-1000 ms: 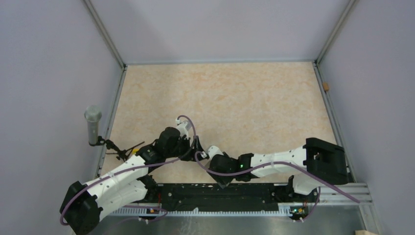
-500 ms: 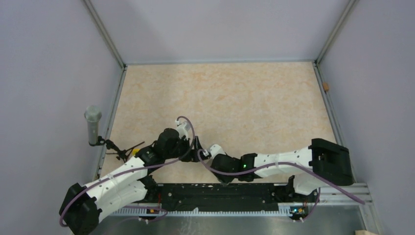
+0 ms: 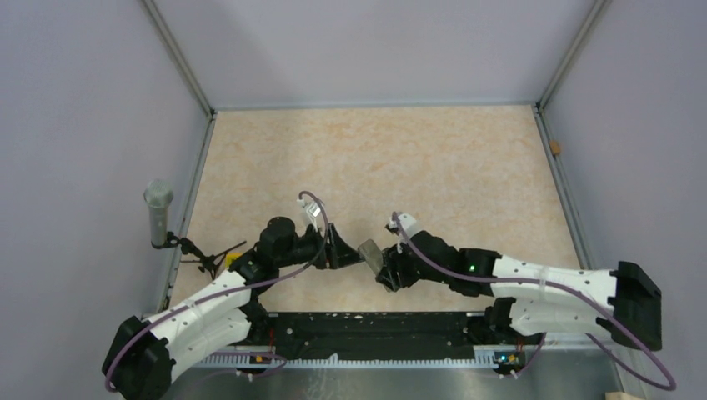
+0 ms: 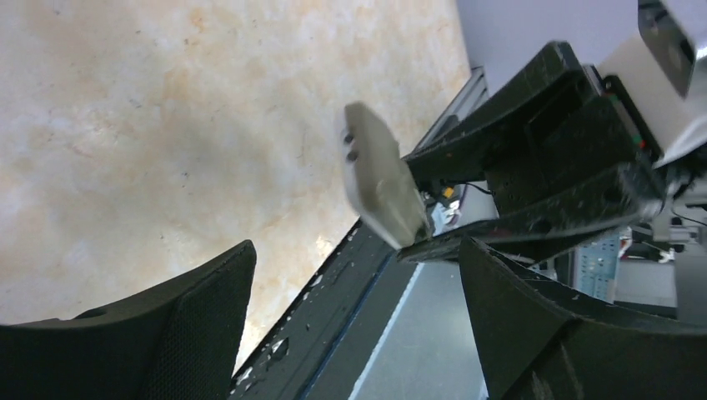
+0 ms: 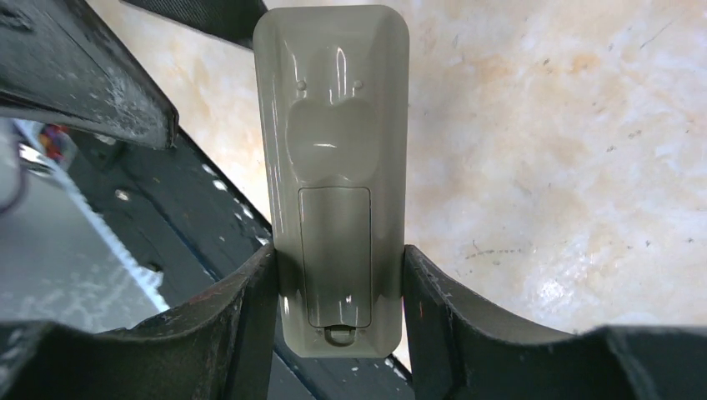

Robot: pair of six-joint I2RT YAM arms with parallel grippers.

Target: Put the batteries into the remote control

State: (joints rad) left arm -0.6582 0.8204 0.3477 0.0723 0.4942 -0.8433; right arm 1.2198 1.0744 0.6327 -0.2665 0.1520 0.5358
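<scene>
Two hands meet low over the near edge of the tabletop (image 3: 375, 158). Your right hand (image 5: 338, 275) is clamped on the remote (image 5: 333, 150). Its fingers (image 5: 233, 317) press the two long sides at the near end, closed only as far as the remote's width allows. The remote sticks straight out beyond the fingertips with its grey back toward the right wrist camera. On that back you can see a rectangular panel (image 5: 336, 250) with a small tab at its near end, lying between the fingers.

Your left hand (image 4: 354, 250) is spread wide with nothing in it. In its wrist view the remote (image 4: 379, 187) hangs ahead of the gap between the jaws, clear of both.

From above, the remote (image 3: 370, 252) is tilted and held off the tabletop, between the left hand (image 3: 342, 250) and the right hand (image 3: 385, 265). Its free end is just beside the left fingertips. Below both hands runs the black rail (image 3: 375, 329) that carries the arm bases.
</scene>
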